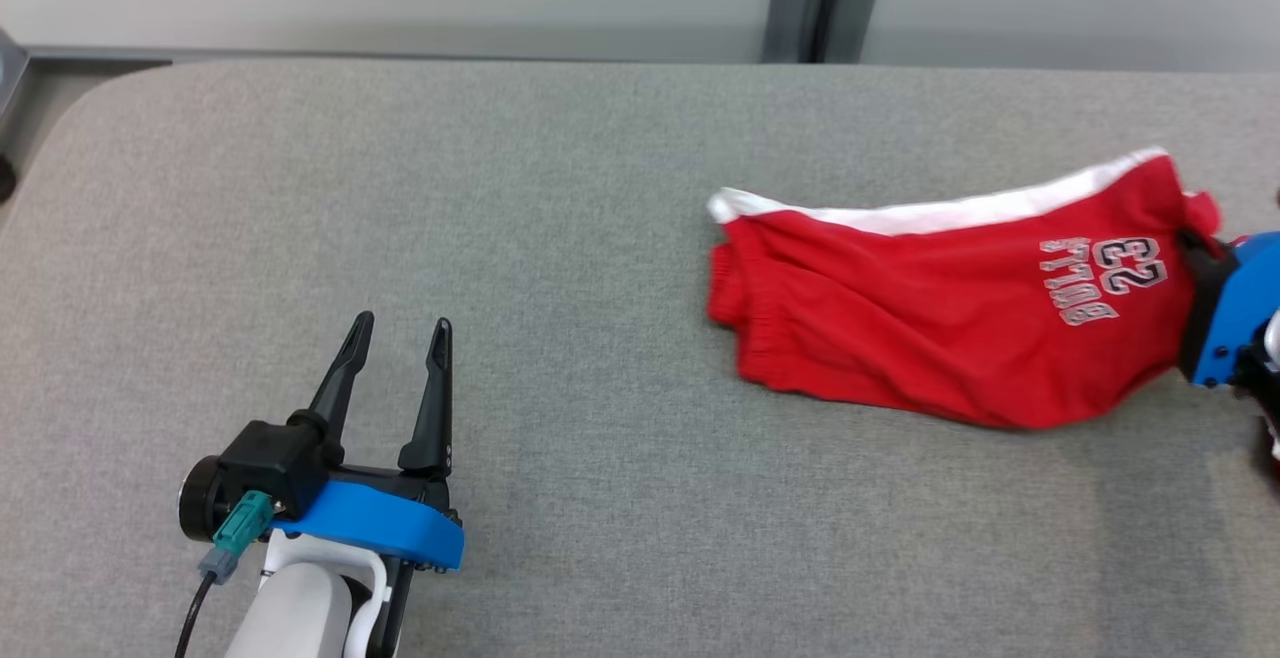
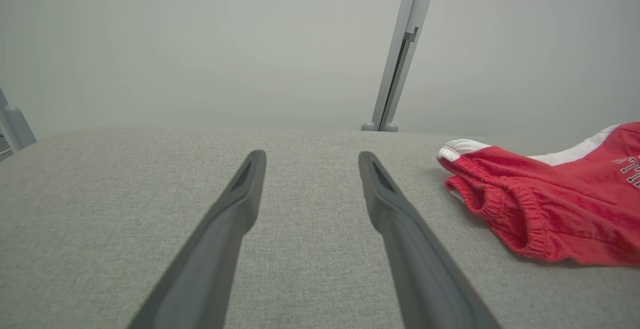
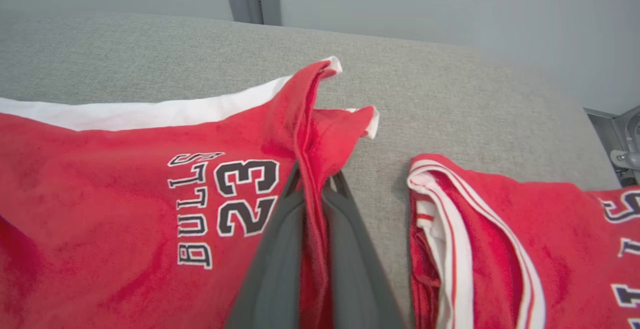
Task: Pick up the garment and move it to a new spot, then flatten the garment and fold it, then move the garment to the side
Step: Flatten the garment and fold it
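Red Bulls shorts lie rumpled at 3 o'clock on the grey table, with one edge clamped by the right gripper. Looks like the folding step. Next I'd guess a fold in place, well clear of the left gripper, which sits spread and empty at 8 o'clock.

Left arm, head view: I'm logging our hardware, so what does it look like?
The left gripper has two long, tapering black jaws on a black block, above a blue plate and a pale forearm. A teal plug with a black cable sits beside it.
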